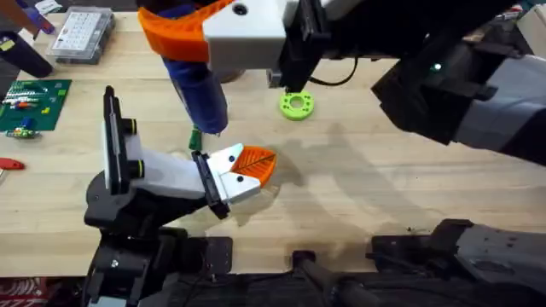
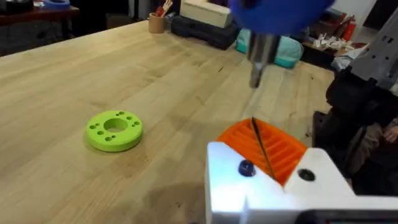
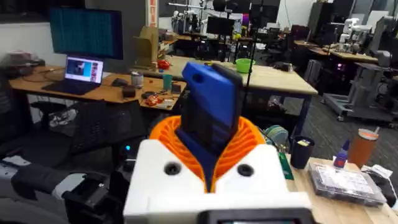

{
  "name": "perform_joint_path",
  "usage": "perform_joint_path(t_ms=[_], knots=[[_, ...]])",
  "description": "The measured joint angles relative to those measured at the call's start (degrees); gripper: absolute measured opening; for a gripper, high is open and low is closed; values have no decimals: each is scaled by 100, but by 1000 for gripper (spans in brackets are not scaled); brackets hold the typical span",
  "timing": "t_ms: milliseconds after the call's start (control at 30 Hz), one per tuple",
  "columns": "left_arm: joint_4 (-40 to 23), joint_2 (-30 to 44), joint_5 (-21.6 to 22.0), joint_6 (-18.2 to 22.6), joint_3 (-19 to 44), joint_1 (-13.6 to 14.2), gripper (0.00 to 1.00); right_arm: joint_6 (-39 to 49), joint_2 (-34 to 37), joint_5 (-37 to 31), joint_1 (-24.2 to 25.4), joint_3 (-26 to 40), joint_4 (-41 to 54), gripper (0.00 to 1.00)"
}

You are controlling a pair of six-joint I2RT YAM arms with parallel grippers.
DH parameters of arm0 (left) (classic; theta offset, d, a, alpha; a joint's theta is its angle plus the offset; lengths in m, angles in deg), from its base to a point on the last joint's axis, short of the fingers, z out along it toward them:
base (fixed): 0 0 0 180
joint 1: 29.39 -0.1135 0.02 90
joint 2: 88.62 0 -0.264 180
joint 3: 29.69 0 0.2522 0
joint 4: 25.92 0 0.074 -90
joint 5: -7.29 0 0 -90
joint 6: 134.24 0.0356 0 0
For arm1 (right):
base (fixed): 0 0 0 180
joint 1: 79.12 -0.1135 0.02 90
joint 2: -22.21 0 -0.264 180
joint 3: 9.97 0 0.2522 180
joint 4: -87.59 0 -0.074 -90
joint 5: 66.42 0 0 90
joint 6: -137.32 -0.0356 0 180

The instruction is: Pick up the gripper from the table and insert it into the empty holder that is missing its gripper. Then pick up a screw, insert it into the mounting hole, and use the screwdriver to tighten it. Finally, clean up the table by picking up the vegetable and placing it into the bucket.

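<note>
Wooden tabletop, light-grained, carries all items under review. At the far left edge of the overhead view lie a green circuit board [image 1: 34,104] and, beyond it, a clear compartment box [image 1: 81,34]. Moving right, the holder [image 1: 226,181] sits on its white-and-black arm near the table's middle, with the orange gripper [image 1: 256,164] seated in it; the left wrist view shows a dark screw [image 2: 246,168] in the white mount. Directly above, the blue screwdriver [image 1: 198,89] stands nearly upright with its bit reaching down toward the holder, tip contact not discernible. The right gripper [image 1: 183,38] is clamped on the screwdriver body, orange pads pressed to both sides, as its wrist view confirms. The left gripper's jaws are shut. Further right, a lime-green ring [image 1: 296,105] lies flat, well apart from the holder.
</note>
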Motion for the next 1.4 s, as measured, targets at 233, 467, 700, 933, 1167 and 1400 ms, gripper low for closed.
perform_joint_path(t_ms=[233, 467, 700, 933, 1167, 1400], knots=[[1, -1, 0, 0, 0, 2, 16, 0, 0, 0, 0, -143, -10, 26], [0, -1, 0, 0, 0, 0, 16, -2, 0, 0, 4, -345, -226, 26], [1, -1, 0, 0, 0, 0, 16, -2, 0, 23, 4, -394, -217, 26], [0, 0, 0, 0, 0, 2, 16, -2, 0, 46, 4, -491, -214, 26], [0, 0, 0, 0, 0, 1, 16, -2, 0, 46, 4, -624, -213, 26], [2, 0, 0, 0, 0, 0, 16, -2, 0, 46, 4, -657, -201, 26]])
